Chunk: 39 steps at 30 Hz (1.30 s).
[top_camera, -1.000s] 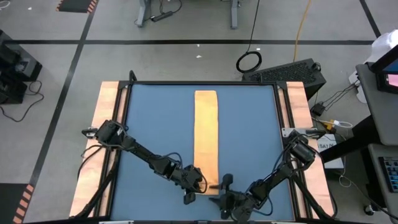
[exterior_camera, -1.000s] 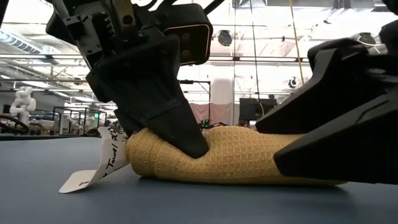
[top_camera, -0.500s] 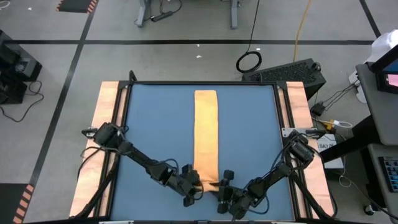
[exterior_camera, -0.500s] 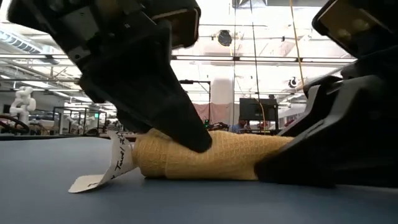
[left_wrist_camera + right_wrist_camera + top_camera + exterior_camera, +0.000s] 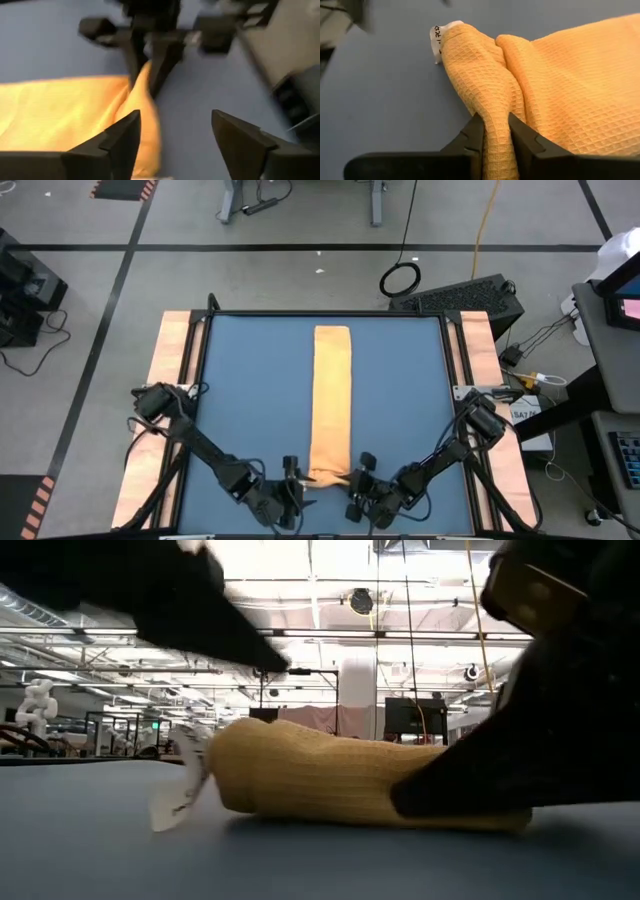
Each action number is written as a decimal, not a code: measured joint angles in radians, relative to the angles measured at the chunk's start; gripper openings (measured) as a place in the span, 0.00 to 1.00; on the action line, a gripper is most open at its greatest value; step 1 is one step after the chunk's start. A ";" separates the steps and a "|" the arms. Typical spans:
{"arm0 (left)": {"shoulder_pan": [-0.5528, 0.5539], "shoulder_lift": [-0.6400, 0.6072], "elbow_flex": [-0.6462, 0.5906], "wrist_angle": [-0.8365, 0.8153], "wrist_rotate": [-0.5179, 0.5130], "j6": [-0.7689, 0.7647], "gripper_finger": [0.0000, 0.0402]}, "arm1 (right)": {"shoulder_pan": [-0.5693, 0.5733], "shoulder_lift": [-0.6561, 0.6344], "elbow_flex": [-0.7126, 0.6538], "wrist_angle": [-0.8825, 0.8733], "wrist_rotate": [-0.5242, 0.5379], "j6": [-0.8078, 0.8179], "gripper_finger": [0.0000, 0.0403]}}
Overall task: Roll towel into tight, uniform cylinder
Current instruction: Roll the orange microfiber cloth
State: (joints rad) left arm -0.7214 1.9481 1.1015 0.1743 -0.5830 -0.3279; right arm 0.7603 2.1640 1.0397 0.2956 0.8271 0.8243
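The orange-yellow towel [image 5: 332,400] lies as a long narrow strip down the middle of the blue table, with its near end bunched into a low roll [image 5: 320,775]. A small white tag [image 5: 437,37] sticks out at the left end of that roll. My right gripper [image 5: 352,480] is shut on the right part of the roll. My left gripper [image 5: 293,490] stands open just left of the towel's near end and above it [image 5: 200,610], touching nothing. The left wrist view shows its fingers [image 5: 125,137] spread wide. My right gripper pinches a raised fold of the towel's near end [image 5: 495,112] between its two fingers [image 5: 475,135]. It holds several layers, at the right side of the roll. The fingers come slanting down from the table's near right. The fold rests on the table with the rest of the strip.
Bare blue table [image 5: 250,400] lies on both sides of the strip. Wooden rails [image 5: 172,380] [image 5: 480,350] border it left and right. The table's near edge is close behind both grippers.
My left gripper has opened and let go of the towel's near end. It has risen, rolled and drawn back toward the table's near left. My right gripper has rolled and shut on the towel's near end. The roll stays on the table, and the tag has tipped upward.
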 joint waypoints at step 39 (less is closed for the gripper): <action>0.129 0.091 0.001 -0.030 0.273 -0.317 0.09 | 0.128 -0.126 -0.002 -0.043 -0.005 -0.495 0.63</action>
State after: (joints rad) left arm -0.5924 2.0396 1.1026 0.1447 -0.3104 -0.6450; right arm 0.8880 2.0385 1.0376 0.2528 0.8221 0.3290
